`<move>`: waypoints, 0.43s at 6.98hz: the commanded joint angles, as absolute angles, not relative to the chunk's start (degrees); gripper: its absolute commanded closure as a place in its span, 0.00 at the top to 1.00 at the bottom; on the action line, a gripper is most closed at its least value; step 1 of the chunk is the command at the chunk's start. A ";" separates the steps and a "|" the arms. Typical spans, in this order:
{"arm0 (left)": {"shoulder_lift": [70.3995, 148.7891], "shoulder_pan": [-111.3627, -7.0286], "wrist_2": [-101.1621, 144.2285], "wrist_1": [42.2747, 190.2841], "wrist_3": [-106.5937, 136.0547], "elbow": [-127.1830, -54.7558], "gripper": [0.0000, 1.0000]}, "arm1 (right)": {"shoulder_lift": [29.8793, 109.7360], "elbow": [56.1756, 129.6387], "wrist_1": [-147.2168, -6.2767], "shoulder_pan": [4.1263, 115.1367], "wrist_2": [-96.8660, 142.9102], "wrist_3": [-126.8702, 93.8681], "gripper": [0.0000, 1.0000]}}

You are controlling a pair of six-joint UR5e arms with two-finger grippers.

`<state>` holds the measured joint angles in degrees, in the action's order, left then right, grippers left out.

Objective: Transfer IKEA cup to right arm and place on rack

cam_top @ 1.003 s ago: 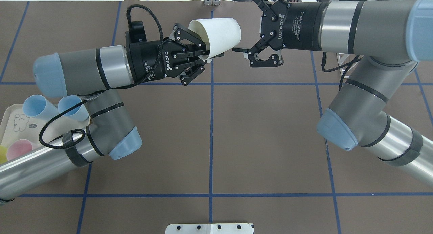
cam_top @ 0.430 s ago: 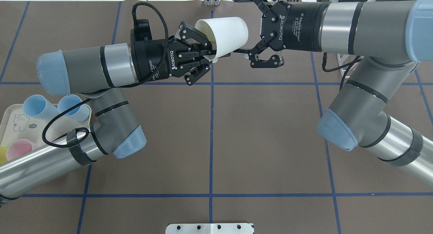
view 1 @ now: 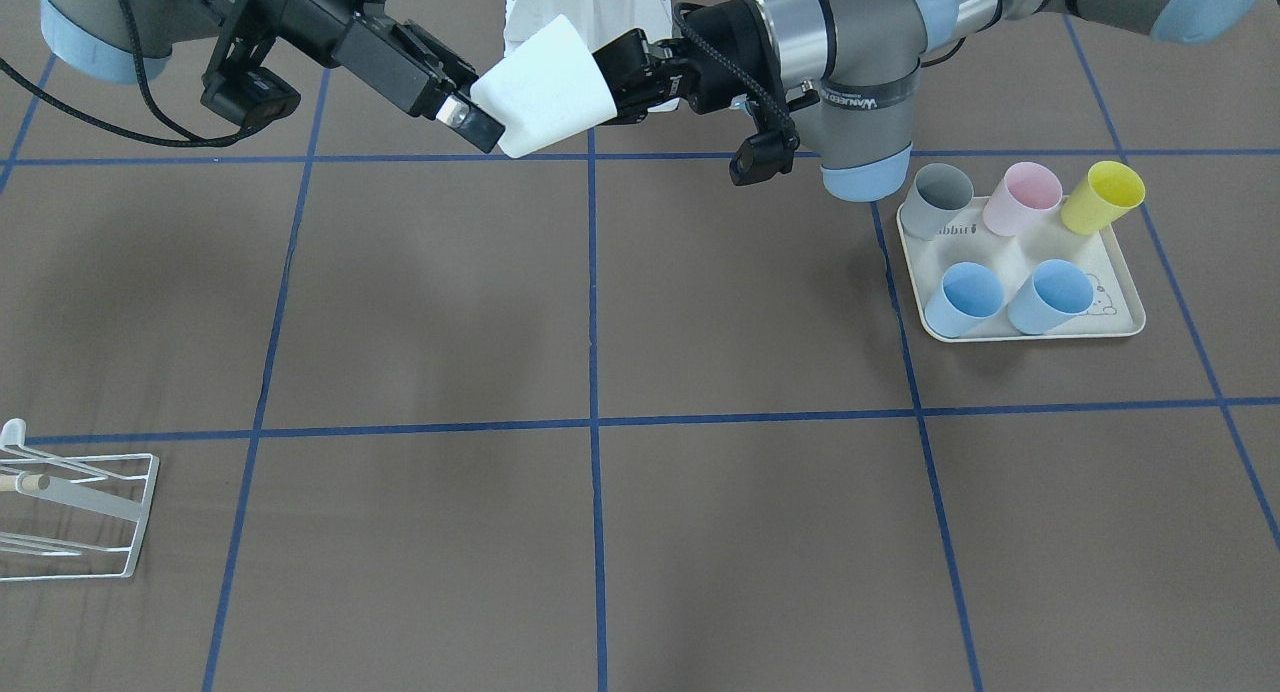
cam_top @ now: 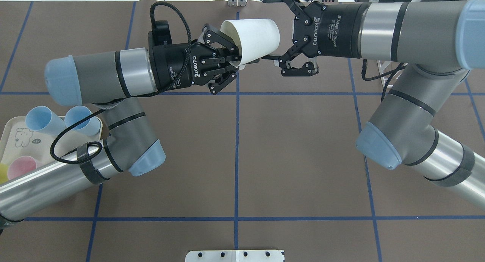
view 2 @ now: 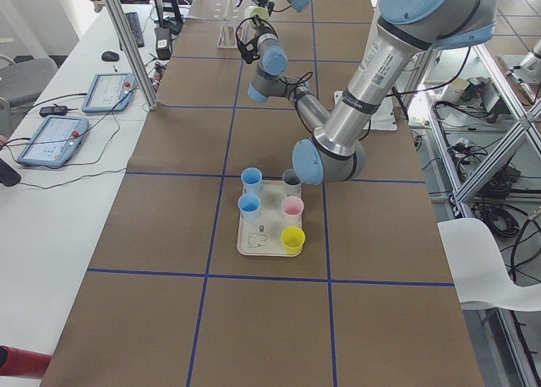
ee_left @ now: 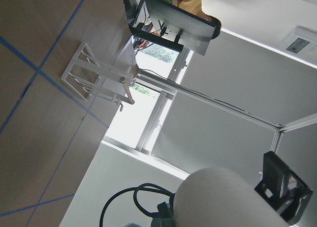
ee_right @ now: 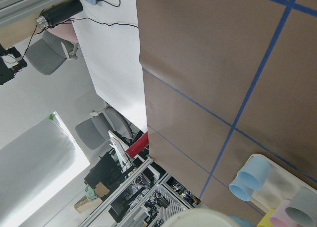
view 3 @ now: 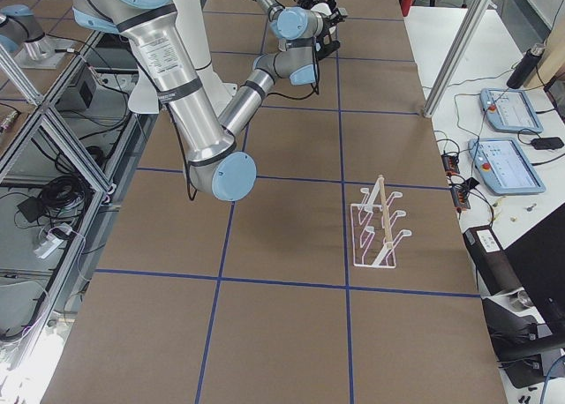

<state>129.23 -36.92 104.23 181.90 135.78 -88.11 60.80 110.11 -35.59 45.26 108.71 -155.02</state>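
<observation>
The IKEA cup (cam_top: 252, 35) is white and lies on its side in the air over the table's far middle. My left gripper (cam_top: 234, 60) is shut on its rim, one finger inside the mouth. My right gripper (cam_top: 272, 29) is open, and the cup's closed base sits between its spread fingers without contact that I can see. In the front view the cup (view 1: 545, 87) hangs between the left gripper (view 1: 612, 84) and the right gripper (view 1: 472, 100). The white wire rack (view 1: 75, 512) stands far off at the table's right end, also seen as the rack (view 3: 380, 228).
A cream tray (view 1: 1020, 330) on the robot's left holds two blue cups, a grey, a pink and a yellow cup. Both arms stretch across the far half of the table. A white plate with holes (cam_top: 235, 255) sits at the near edge.
My left arm has carried the cup slightly to the right, and its base still sits between the right gripper's open fingers. The right gripper has barely moved.
</observation>
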 commanded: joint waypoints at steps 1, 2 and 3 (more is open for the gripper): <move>129.46 -36.91 104.24 181.85 135.53 -87.54 0.00 | 60.73 110.13 -35.60 45.26 108.90 -154.95 0.99; 129.55 -36.91 104.24 181.93 135.61 -87.54 0.00 | 60.73 110.13 -35.60 45.26 108.98 -154.95 0.99; 129.72 -37.00 104.24 181.93 135.62 -87.54 0.00 | 60.73 110.13 -35.60 45.26 108.98 -154.95 0.99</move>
<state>129.55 -36.98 104.14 181.91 135.59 -87.56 60.73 110.13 -35.59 45.27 108.94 -154.96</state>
